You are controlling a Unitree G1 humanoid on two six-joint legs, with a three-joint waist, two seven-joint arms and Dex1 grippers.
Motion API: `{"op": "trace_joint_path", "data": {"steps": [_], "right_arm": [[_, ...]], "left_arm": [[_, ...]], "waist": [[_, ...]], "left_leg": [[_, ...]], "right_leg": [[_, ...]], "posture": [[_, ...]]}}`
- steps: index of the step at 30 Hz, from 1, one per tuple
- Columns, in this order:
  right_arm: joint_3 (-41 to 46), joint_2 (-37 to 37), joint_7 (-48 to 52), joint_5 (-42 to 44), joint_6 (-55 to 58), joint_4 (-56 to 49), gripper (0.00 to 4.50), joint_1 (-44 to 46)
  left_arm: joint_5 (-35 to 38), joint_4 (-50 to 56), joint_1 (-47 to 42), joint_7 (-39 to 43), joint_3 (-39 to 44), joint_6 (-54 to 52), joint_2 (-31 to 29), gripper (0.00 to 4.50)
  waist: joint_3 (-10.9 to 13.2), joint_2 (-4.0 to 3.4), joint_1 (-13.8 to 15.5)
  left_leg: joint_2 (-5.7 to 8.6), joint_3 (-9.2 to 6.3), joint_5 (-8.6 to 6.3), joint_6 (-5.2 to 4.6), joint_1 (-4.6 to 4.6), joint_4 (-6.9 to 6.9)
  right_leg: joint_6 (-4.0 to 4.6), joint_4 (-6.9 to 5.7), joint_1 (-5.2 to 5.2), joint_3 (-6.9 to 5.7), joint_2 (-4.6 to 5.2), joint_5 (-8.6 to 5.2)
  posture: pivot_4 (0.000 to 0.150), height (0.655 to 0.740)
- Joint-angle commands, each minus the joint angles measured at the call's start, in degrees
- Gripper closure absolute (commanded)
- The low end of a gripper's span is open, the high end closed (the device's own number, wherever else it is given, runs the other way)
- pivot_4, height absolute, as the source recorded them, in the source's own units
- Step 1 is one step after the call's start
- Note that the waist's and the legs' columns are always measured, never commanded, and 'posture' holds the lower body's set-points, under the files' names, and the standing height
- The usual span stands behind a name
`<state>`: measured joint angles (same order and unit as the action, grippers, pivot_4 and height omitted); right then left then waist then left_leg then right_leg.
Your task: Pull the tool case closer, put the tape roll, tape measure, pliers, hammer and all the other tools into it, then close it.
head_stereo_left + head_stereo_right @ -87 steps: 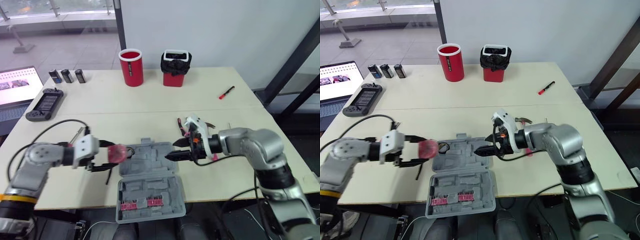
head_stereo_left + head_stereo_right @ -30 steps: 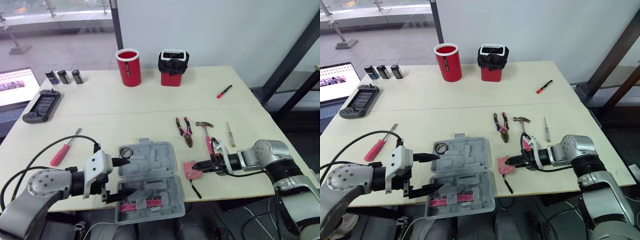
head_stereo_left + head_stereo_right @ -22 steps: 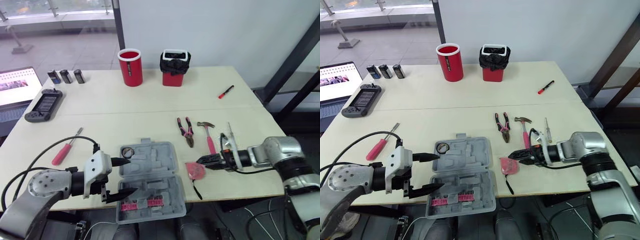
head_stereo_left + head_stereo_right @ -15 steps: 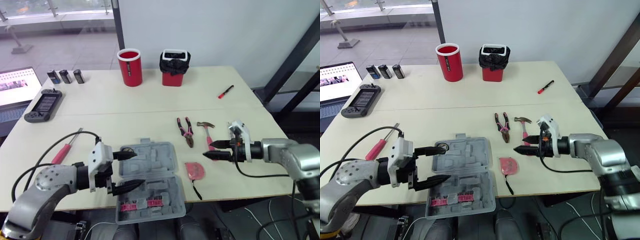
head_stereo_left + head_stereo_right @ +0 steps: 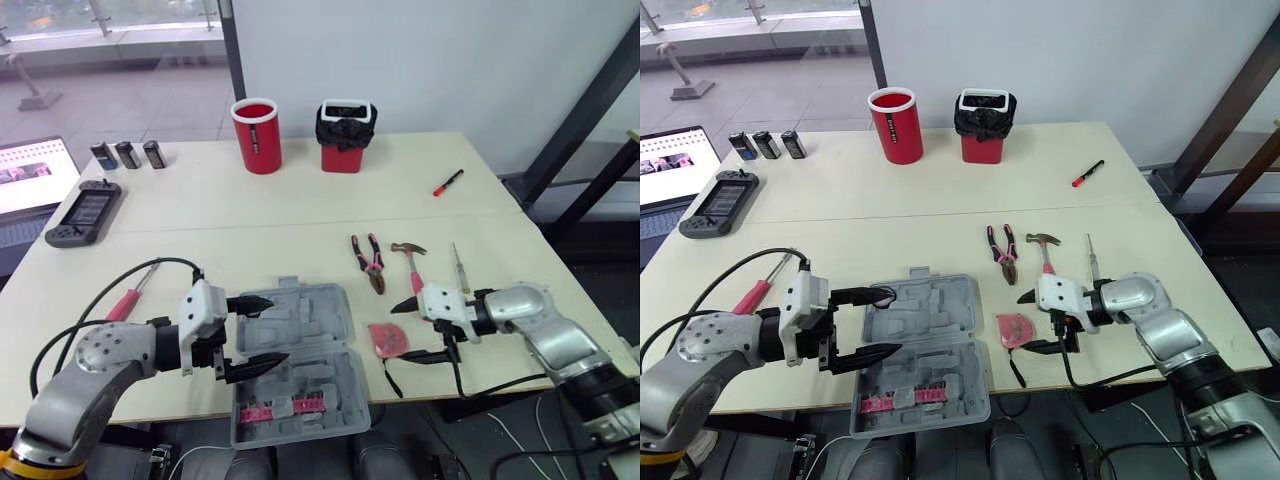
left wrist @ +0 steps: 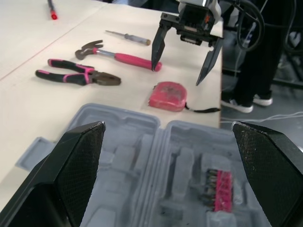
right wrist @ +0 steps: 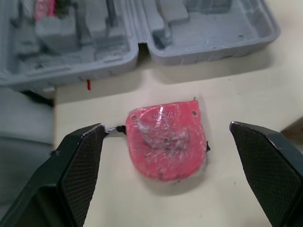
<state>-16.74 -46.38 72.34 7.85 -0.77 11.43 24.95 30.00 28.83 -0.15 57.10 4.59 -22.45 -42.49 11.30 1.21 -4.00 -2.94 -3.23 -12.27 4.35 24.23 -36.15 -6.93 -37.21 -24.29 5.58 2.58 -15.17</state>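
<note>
Tool case point(image 5: 300, 350): open at the table point(image 5: 300, 200) near edge, pockets mostly unfilled. Left gripper point(image 5: 275, 330): spread wide, empty, over the case. Right gripper point(image 6: 176, 75): spread wide, empty, facing the tape measure point(image 7: 165, 139) lying between the case and the right edge. Farther in, pliers point(image 5: 368, 262) and hammer point(image 5: 412, 270) lie unpacked. Packing and closing are judged outstanding.

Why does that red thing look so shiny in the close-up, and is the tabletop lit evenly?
Right wrist view: the tape measure carries pale glints on its face, which looks wrapped in crinkled clear film, and throws a soft shadow on the table. Left eye view: the table is evenly lit with faint shadows; bright daylight shows through the window behind it.
</note>
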Motion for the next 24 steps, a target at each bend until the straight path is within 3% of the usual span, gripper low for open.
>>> {"op": "trace_joint_path", "data": {"steps": [1, 9, 19, 24], "right_arm": [[-0.6, 2.0, -0.6, -3.6, -5.6, 4.1, 0.03, 2.4], [-2.9, 3.9, 2.9, -7.4, -11.0, 11.5, 0.03, 5.6], [-3.4, 6.6, 2.8, -9.2, -6.8, 11.0, 0.03, 6.1], [-3.1, 5.3, 2.9, -10.7, -2.9, 7.4, 1.63, 6.2]], "left_arm": [[-2.3, 1.0, 0.7, -0.7, 1.1, 3.2, -0.6, 0.00], [-1.5, 2.6, 6.1, -0.5, 2.7, 2.1, -2.4, 0.00], [-4.4, -0.2, 10.9, -0.3, 3.1, 6.4, -2.8, 0.00], [-4.6, -2.7, 13.5, 1.3, 5.8, 8.9, -3.7, 0.00]], "waist": [[0.0, 0.00, 0.0], [0.0, -0.01, 0.1], [0.0, 0.00, 0.0], [0.0, -0.01, 0.0]], "left_leg": [[0.00, 0.00, 0.00, 0.00, 0.00, 0.01], [0.00, 0.00, 0.00, 0.00, -0.05, 0.01], [0.00, 0.00, 0.00, 0.00, -0.23, 0.03], [0.00, 0.00, 0.00, 0.00, -0.30, 0.08]], "right_leg": [[0.00, -0.01, 0.00, 0.00, 0.00, 0.00], [0.01, -0.01, 0.06, 0.00, 0.01, 0.00], [0.02, -0.01, 0.22, 0.01, 0.00, -0.01], [0.02, -0.02, 0.24, 0.02, -0.01, -0.02]], "posture": [[0.150, 0.7400], [0.150, 0.7400], [0.150, 0.7400], [0.150, 0.7400]]}}
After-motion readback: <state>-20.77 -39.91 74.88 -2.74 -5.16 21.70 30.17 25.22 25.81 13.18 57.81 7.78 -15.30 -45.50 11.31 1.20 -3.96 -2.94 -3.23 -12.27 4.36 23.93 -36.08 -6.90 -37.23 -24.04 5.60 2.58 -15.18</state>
